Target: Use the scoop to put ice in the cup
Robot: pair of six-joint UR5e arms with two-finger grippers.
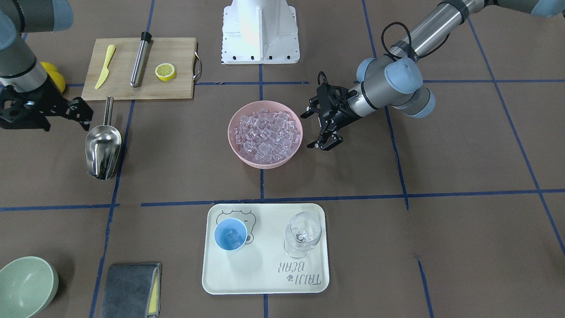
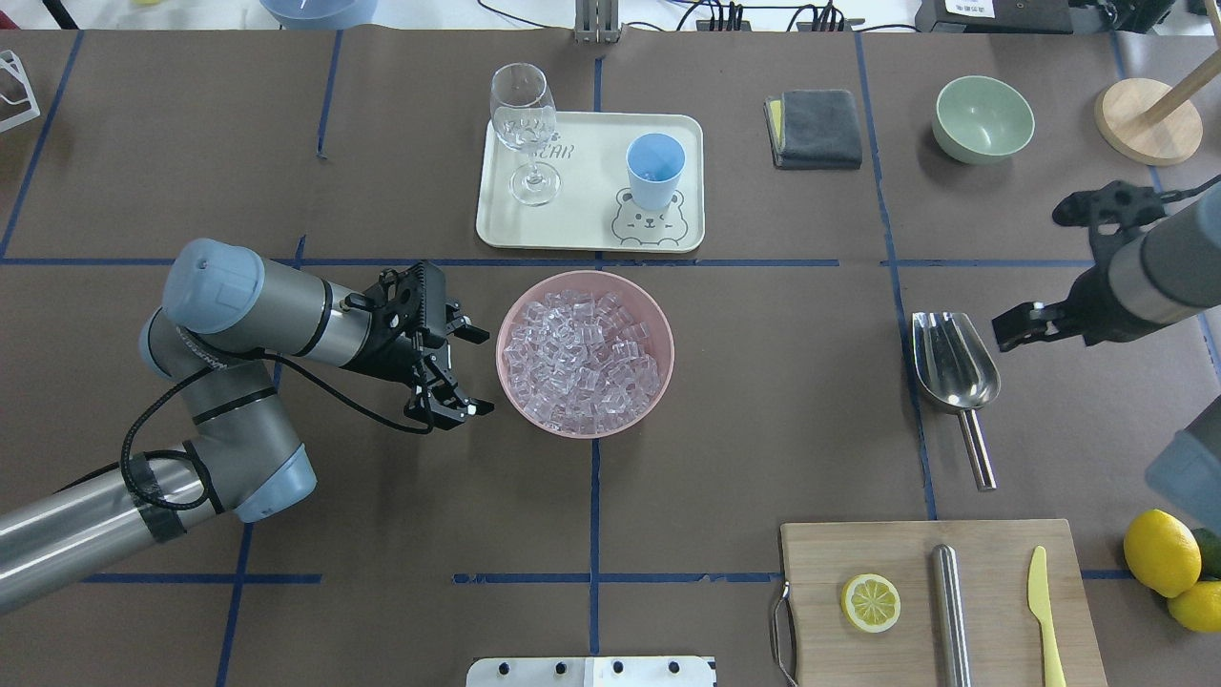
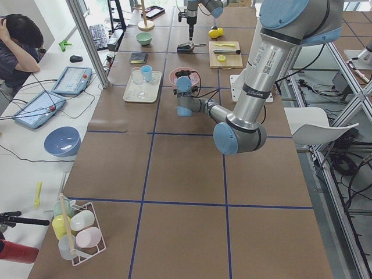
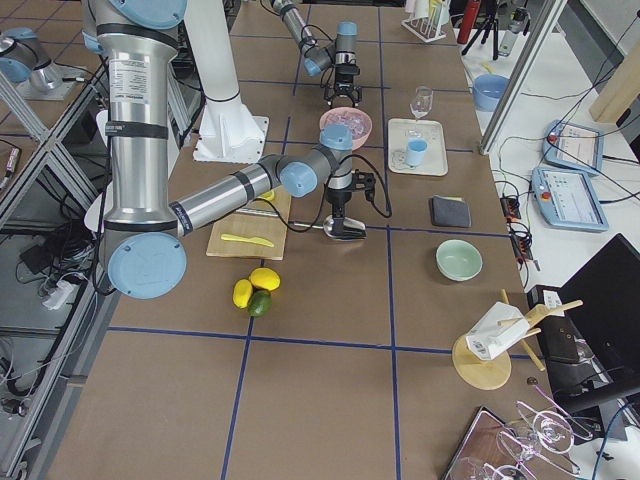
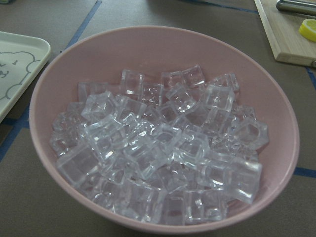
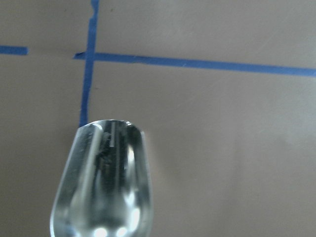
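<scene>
You've got the scoop (image 2: 954, 367) lying flat on the table (image 2: 763, 429) at mid-right of the overhead view, bowl end toward the top of the frame, handle toward the bottom. The right tool (image 2: 1025, 274) hangs just right of the bowl end, jaws spread wide, gripping nothing; you can't tell from here whether a finger touches the scoop. In the right wrist cam the scoop's shiny bowl fills the lower left, w/ blue tape lines on the table beyond it.

The ice (image 2: 584, 361) sits heaped in a pink bowl (image 2: 668, 334) at ctr frame. The left tool (image 2: 474, 372) is just left of that bowl, pointing at it, jaws wide open, empty, clear of the rim. The left wrist cam looks into the bowl: clear cubes piled nearly to the rim.

The cup (image 2: 655, 170) stands upright on a cream tray (image 2: 591, 224) at top ctr, above the bowl, on the tray's right half by a bear print. In the front-facing view something glassy shows at its bottom, prob. cubes, but too small to be sure. A wine glass (image 2: 523, 114) stands on the tray's left side, apart from the cup.

Lower right: a wooden cutting board (image 2: 820, 563) w/ a lemon slice (image 2: 870, 602), a steel cylinder (image 2: 949, 611) and a yellow knife (image 2: 1045, 611). Whole lemons (image 2: 1159, 551) sit at the right edge.
</scene>
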